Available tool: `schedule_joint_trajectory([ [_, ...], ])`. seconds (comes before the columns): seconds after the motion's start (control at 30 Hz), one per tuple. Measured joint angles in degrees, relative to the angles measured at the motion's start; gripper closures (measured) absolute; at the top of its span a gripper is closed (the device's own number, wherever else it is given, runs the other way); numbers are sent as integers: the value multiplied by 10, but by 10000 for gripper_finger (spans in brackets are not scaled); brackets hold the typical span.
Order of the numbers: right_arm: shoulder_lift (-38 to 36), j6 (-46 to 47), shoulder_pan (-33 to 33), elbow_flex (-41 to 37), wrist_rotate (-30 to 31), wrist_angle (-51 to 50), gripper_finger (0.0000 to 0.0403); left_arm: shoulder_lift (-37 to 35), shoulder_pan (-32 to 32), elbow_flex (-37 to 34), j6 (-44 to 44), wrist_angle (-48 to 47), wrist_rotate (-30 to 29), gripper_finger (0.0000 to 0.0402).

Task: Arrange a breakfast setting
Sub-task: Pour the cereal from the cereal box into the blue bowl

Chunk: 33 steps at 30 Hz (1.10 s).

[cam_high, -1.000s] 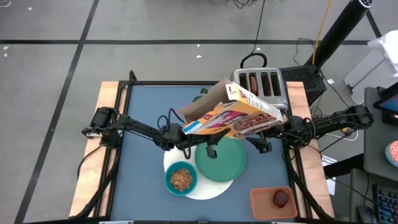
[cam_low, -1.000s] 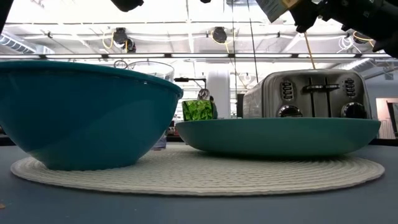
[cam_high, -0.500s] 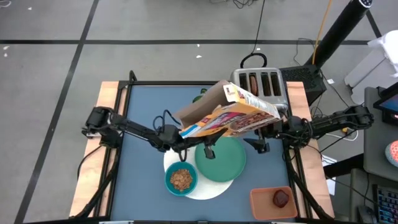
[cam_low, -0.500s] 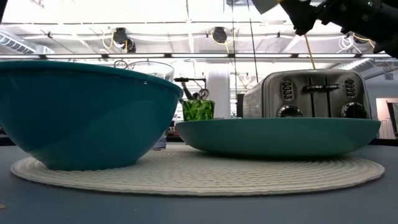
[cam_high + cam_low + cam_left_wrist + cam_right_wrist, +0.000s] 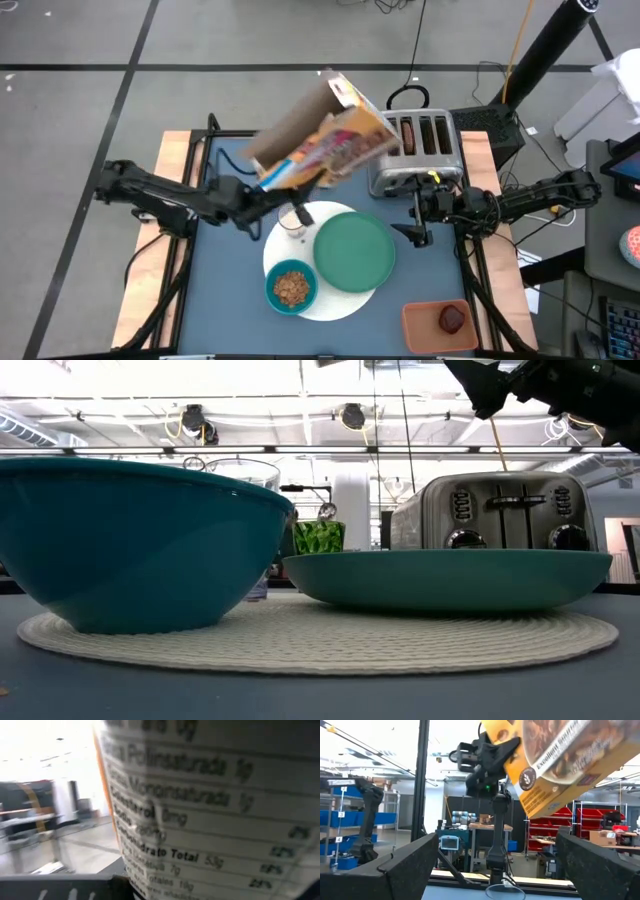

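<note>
Change: the cereal box (image 5: 318,138) has swung from over the plate at frame centre up to the upper middle, and the left arm has pulled back toward the left edge with it.
Meaning: pouring looks finished; the box is probably on its way to be set aside.
Left gripper (image 5: 262,192): clamped on the box's lower end, left of centre in the high view.
Right gripper (image 5: 418,212): fingers spread wide, holding nothing, right of centre beside the toaster (image 5: 418,146).
Setting: mat (image 5: 345,298), plate (image 5: 354,255) and bowl (image 5: 292,288) sit at lower centre; glass (image 5: 294,222) just above the bowl on the mat's rim.
Bowl: teal, smooth, deep-sided, brown cereal inside.
Plate: green, flat, glossy, bare.
Mat: white, round, woven ridges in the low view.
Glass: small, clear, contents unreadable.
Box: printed cardboard, flaps open, tilted.
Fruit (image 5: 453,318): dark red, in an orange tray (image 5: 418,325) at lower right, apart from the mat.
Toaster: brushed metal, four slots.
Bagel: in a toaster slot. Spoon: not seen.
</note>
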Motion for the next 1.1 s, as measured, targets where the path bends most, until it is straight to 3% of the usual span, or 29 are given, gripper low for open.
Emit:
schedule_joint_trajectory([
  [0.37, 0, 0, 0, 0, 0, -3, 9, -120, -34, 0, -9, -206, -201, 279],
  [0.57, 0, 0, 0, 0, 0, -3, 9, -150, -36, -18, -104, -331, -273, 279],
  [1.1, 0, 0, 0, 0, 0, -6, 9, -283, -28, -374, -435, -357, -429, 279],
])
